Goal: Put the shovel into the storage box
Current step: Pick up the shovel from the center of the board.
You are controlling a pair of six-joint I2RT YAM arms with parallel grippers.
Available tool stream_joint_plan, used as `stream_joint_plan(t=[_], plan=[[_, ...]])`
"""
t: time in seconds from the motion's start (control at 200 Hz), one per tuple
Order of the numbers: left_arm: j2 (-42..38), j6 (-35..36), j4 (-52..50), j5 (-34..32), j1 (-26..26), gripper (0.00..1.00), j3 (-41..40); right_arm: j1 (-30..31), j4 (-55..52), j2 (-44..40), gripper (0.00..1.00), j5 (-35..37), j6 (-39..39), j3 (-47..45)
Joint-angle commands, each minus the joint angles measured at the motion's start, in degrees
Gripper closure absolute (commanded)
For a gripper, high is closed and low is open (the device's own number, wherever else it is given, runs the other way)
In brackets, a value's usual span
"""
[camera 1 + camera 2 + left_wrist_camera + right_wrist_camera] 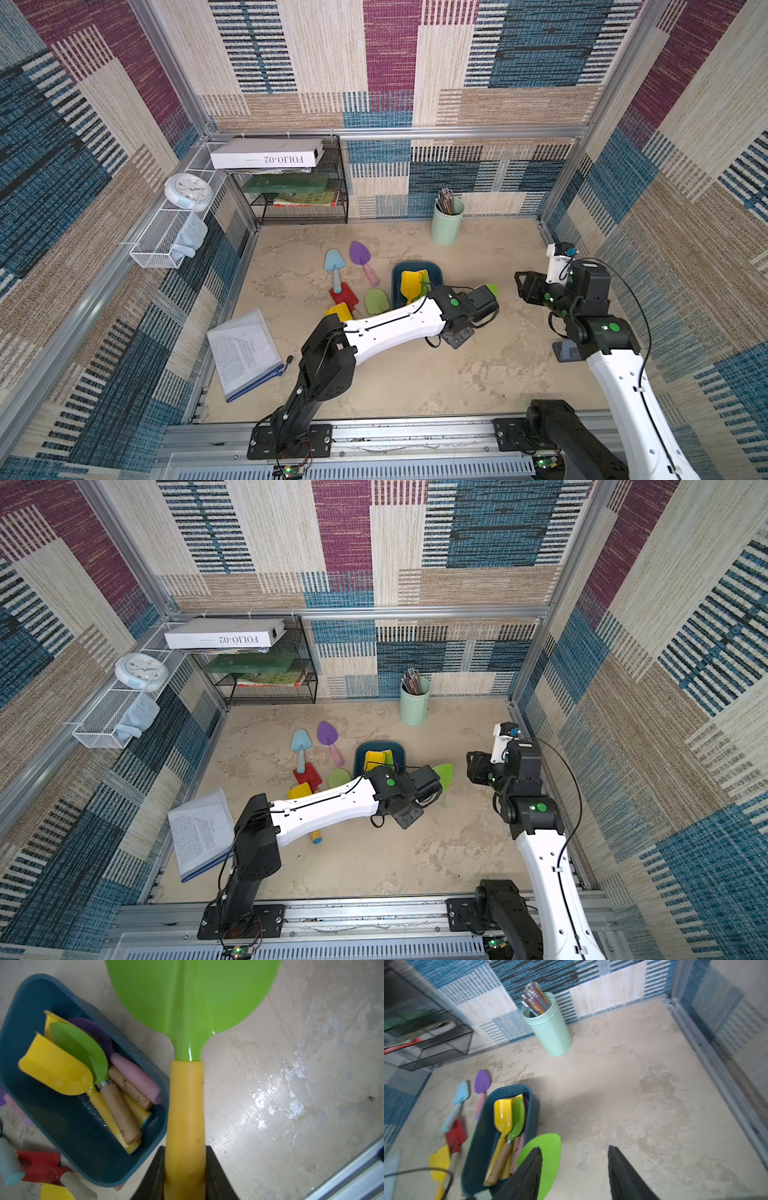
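While the left gripper (185, 1148) clamps the yellow handle of the green shovel (193, 1001), we note the blade sits just beside the storage box (62, 1126), over bare surface (415, 374) rather than over the box. The right gripper (574, 1148) hangs part open and empty.

Risk, as we judge it: the box is crowded, so the long blade may catch the rim or ride the pile and slide out.

Count: one shovel held, at least four boxed, five loose shovels (333, 266) beyond, and one mint cup (447, 226) farthest.

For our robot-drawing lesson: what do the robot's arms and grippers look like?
The left arm and right arm have white tapered shells, black boxy joints with green dots and thin black cables. The left gripper and right gripper are black and wedge-shaped.
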Motion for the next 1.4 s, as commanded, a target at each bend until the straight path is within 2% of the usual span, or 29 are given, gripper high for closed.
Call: stream_joint_plan(t=[0.0,0.105,0.296,0.461,0.801,1.107,1.392], plan=[[-1.85,-8.21,0.1,-2.93,1.56,1.0,0.1,0.03,1.37,1.42,0.45,-18.22,-0.2,0.57],[-3.04,-11.65,1.4,-1.35,2.94,1.0,0.1,0.03,5.61,2.66,0.46,-25.55,2.72,-0.1],[-2.97,-14.88,3.61,1.84,4.28,1.0,1.4,0.52,11.03,5.87,0.46,-30.19,6.18,-1.07],[-3.14,-16.48,5.54,4.66,4.98,1.0,1.99,1.84,13.61,8.92,0.46,-28.96,7.51,-1.87],[-3.32,-16.56,5.76,6.43,4.96,1.0,3.67,3.23,16.48,13.67,0.47,-24.26,8.05,-1.65],[-3.14,-16.72,5.91,8.19,5.01,1.0,4.04,3.81,17.88,18.59,0.65,-23.01,8.48,0.92],[-3.1,-16.92,6.92,9.19,4.97,1.0,4.3,4.99,19.16,21.38,0.76,-22.49,8.92,1.44]])
